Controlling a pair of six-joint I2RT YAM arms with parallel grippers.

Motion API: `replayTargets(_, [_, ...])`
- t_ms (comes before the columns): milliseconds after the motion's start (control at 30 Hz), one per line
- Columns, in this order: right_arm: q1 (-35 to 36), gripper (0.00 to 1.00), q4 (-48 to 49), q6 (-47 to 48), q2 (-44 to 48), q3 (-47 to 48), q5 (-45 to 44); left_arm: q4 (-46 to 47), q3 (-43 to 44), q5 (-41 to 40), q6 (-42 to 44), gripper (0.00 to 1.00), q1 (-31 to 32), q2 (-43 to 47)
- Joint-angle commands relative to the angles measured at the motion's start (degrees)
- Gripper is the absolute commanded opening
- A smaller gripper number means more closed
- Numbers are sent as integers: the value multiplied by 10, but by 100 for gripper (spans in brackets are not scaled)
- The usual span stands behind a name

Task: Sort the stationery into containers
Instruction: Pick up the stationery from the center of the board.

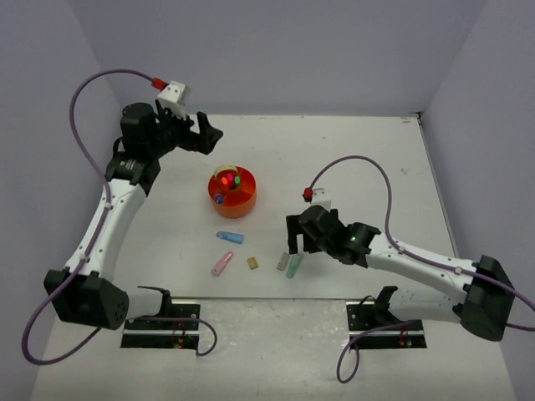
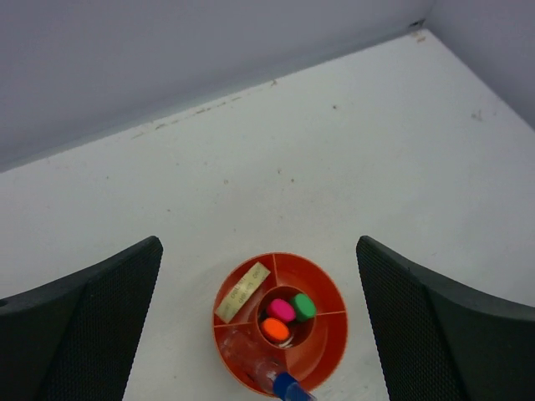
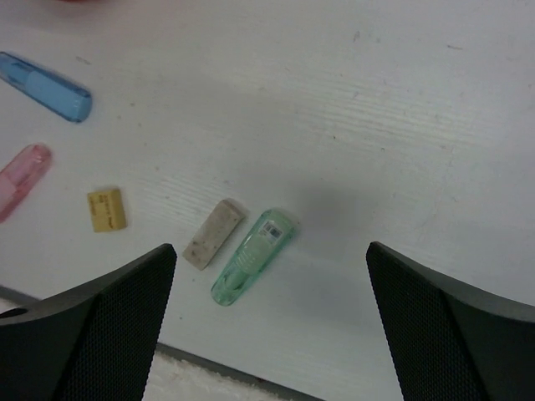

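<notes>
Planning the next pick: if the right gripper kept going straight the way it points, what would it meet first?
Most likely the green capsule, which lies roughly centred ahead of the open right gripper. The grey block lies just beside it. Depth is unclear.

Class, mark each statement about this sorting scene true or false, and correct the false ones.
1. The green capsule lies beside the grey block. True.
2. The right gripper grips the blue capsule. False: it is open and empty; the blue capsule lies on the table.
3. Pink, green and orange highlighter ends show in the orange organiser's central well. True.
4. The pink capsule is inside the organiser. False: it lies on the table.
</notes>
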State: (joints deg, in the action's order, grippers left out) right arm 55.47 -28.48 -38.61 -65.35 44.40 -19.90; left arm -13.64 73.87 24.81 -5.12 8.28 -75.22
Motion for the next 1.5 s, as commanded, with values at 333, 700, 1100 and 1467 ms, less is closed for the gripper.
replayTargets(333, [33, 56, 51, -218, -123, -2, -45, -159, -236, -214, -115, 100, -4, 385])
replayTargets(700, [105, 52, -93, -329, -215, 62, -134, -129, -311, -208, -139, 100, -3, 398])
replayTargets(1100, [115, 46, -12, -337, -228, 10, -74, -113, -340, -200, -147, 100, -3, 420])
replayTargets(1467, [141, 14, -29, -365, -214, -9, -74, -119, -319, -146, -158, 100, 1, 407])
